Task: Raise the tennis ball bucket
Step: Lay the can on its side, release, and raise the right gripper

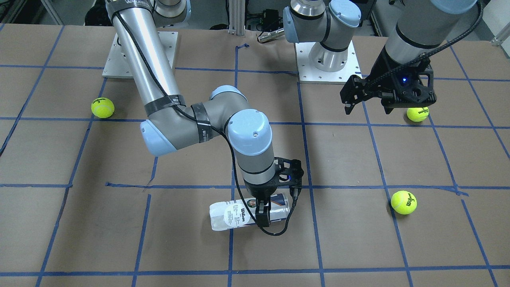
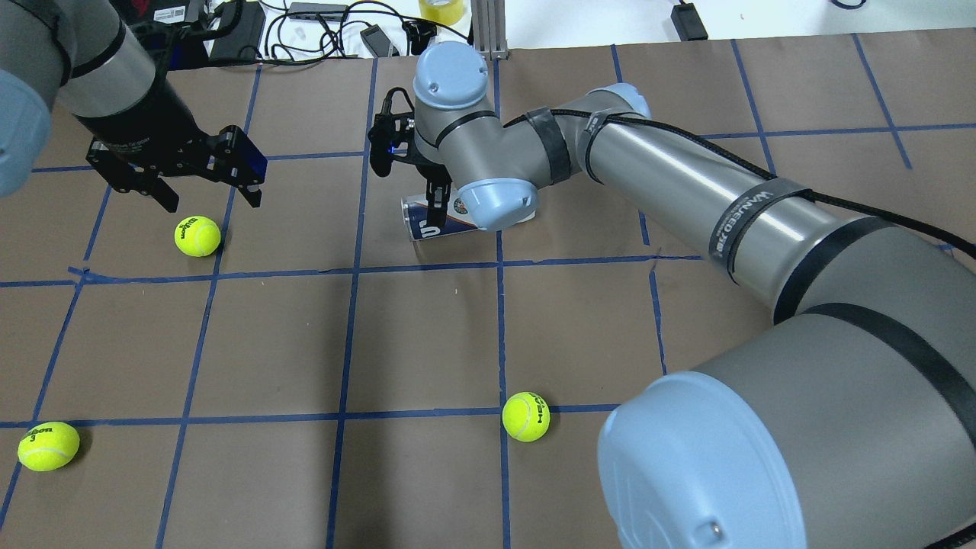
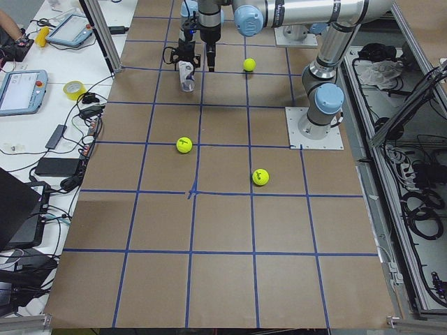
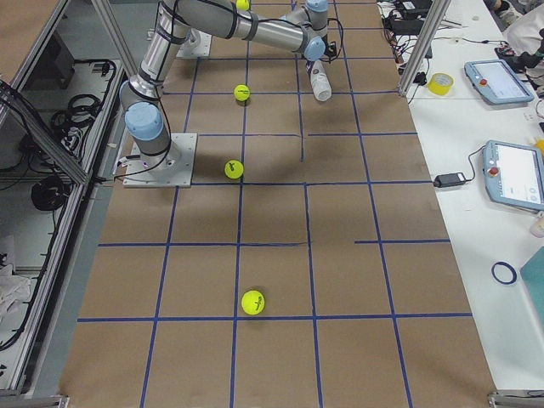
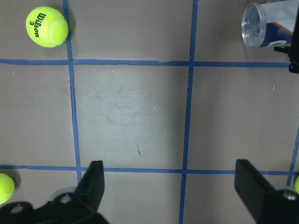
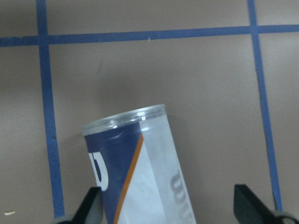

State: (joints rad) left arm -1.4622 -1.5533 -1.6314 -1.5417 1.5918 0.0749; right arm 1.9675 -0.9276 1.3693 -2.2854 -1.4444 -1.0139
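Observation:
The tennis ball bucket is a clear Wilson can with a white label and a navy band. It lies on its side on the brown table, empty, its open end toward the left arm. It also shows in the overhead view and the left wrist view. My right gripper is down over the can's middle, open, one finger on each side of it. The left finger is close against the can and the right finger stands apart. My left gripper is open and empty, hovering above the table.
Four yellow-green tennis balls lie loose on the table: one under the left gripper, one near the robot's left, one mid-table, one on the robot's right. Blue tape lines grid the table. Cables and devices lie beyond the far edge.

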